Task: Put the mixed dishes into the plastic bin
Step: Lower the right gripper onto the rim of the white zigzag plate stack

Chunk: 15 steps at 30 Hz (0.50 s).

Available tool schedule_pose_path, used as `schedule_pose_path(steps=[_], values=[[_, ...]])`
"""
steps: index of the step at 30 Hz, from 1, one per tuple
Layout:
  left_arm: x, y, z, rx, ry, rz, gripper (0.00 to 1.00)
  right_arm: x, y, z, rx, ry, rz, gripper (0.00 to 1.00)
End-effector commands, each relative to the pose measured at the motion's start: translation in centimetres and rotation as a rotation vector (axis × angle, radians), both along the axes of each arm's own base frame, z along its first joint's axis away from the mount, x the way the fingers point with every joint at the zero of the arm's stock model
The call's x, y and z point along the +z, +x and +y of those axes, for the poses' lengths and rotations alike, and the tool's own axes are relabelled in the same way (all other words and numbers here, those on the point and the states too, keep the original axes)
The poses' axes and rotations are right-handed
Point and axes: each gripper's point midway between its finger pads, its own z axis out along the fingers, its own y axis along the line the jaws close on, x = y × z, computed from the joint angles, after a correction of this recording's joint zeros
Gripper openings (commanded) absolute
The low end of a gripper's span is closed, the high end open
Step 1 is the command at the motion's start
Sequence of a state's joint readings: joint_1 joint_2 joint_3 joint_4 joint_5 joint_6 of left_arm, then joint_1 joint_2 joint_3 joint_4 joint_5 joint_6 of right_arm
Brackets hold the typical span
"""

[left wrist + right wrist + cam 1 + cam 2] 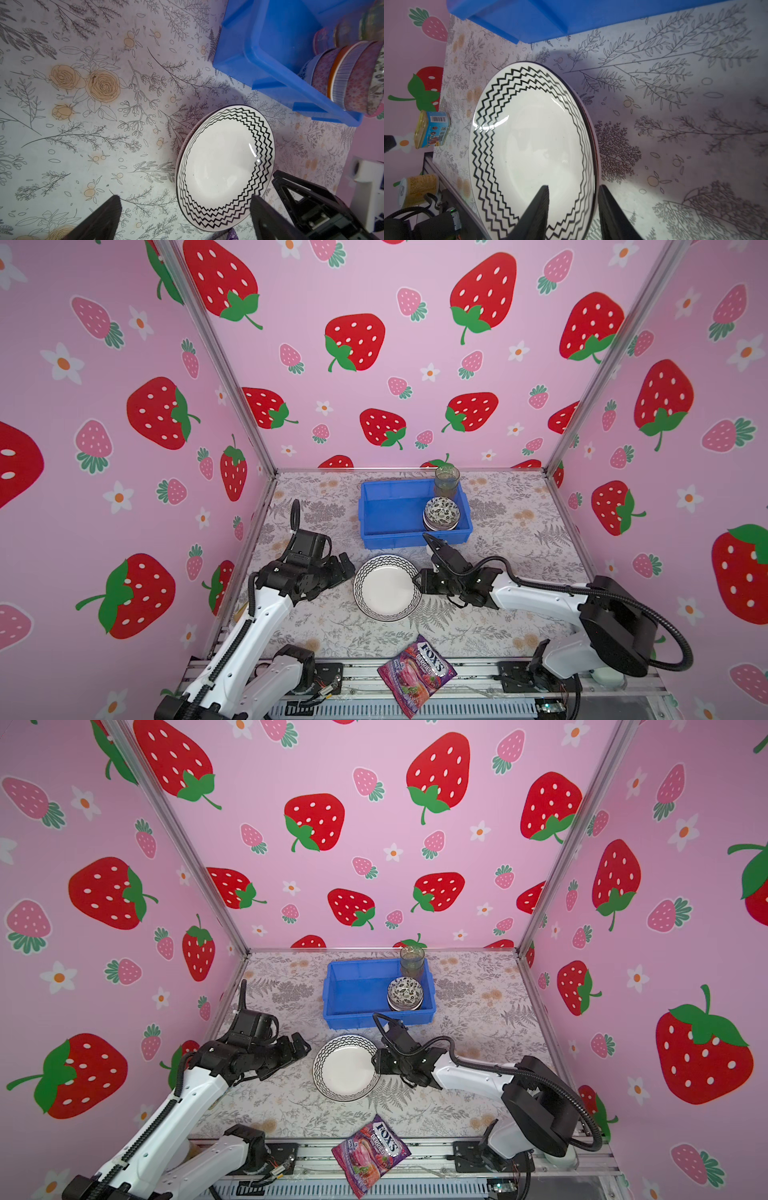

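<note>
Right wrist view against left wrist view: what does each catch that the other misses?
Only right wrist: a blue tin and a yellow-labelled jar near the table's edge. Only left wrist: the stacked bowls inside the blue bin. Both: the zigzag plate, that bin's outer wall, the floral table.

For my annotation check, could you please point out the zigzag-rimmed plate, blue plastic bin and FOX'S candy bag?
zigzag-rimmed plate [386, 588], in a top view, white centre.
blue plastic bin [390, 514], in a top view, bare floor.
FOX'S candy bag [417, 674], in a top view, printed front.
</note>
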State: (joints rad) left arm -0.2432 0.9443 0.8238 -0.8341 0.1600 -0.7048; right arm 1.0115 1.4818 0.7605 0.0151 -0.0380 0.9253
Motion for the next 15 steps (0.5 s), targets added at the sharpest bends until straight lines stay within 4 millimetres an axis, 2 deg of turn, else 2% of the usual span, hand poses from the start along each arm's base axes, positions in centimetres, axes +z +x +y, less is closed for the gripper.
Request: schedule_pose_path(steps=[1, 7, 15], values=[[-0.2, -0.3, -0.1, 0.003, -0.019, 0.003, 0.99, 0.1, 0.3, 0.7, 0.011, -0.009, -0.01, 0.38], [-0.5, -0.4, -0.1, 0.012, -0.026, 0.014, 0.99, -0.3, 0.6, 0.5, 0.002, -0.044, -0.012, 0.37], [-0.7, -0.3, 0.0, 0.018, -0.024, 0.022, 0.99, 0.9, 1.2, 0.3, -0.004, -0.053, -0.051, 0.4]])
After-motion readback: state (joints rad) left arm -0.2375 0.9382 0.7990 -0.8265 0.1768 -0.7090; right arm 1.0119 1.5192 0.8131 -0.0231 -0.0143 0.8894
